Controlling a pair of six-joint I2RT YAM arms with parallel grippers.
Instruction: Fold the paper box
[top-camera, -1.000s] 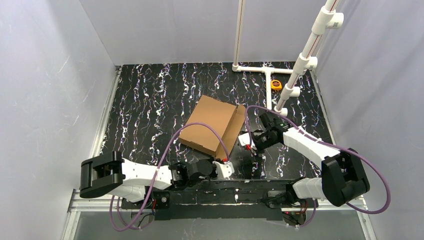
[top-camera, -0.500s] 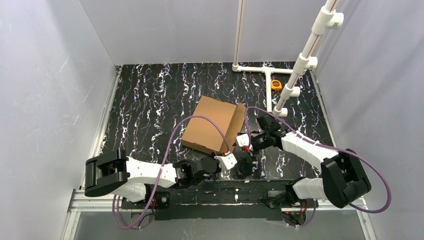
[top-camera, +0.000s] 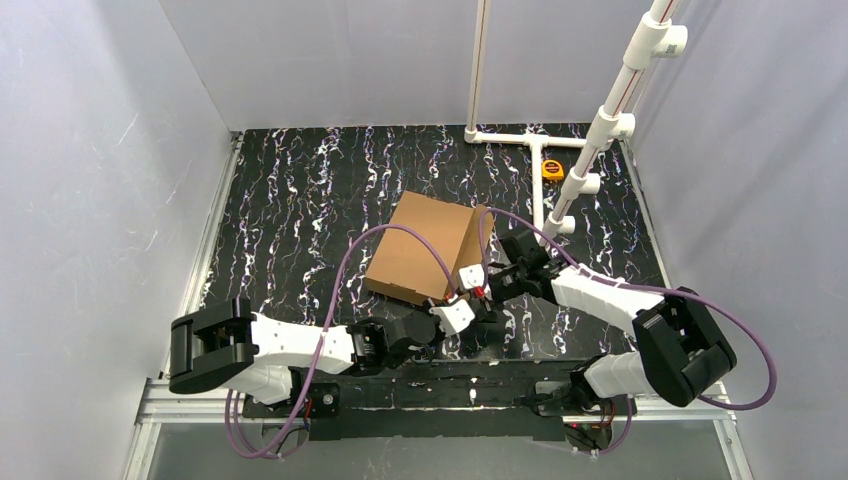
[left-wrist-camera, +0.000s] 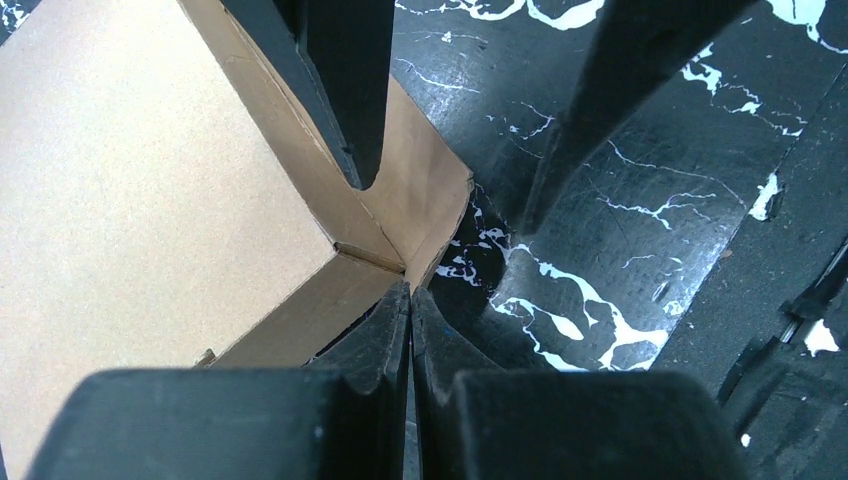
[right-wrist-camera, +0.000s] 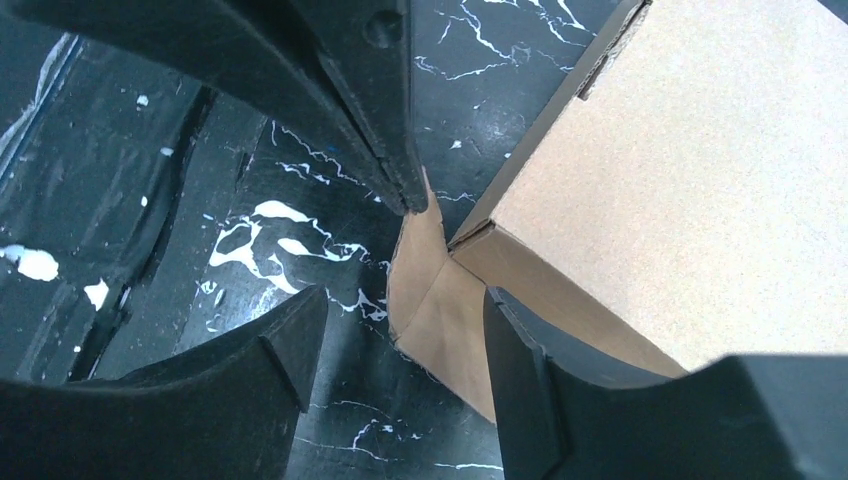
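top external view gives you the plain brown cardboard box (top-camera: 425, 250) lying near the middle of the black marbled table (top-camera: 300, 200), and the label on the yellow tape measure (top-camera: 552, 169) beside the white pipes (top-camera: 510, 138) at the far side is too small to read. your left gripper (left-wrist-camera: 410, 295) has its fingers pressed together, the tips right at the box's near right corner where a small flap (right-wrist-camera: 430, 290) sticks out. your right gripper (right-wrist-camera: 400, 305) is spread, one finger on each side of that flap, not clamped on it.
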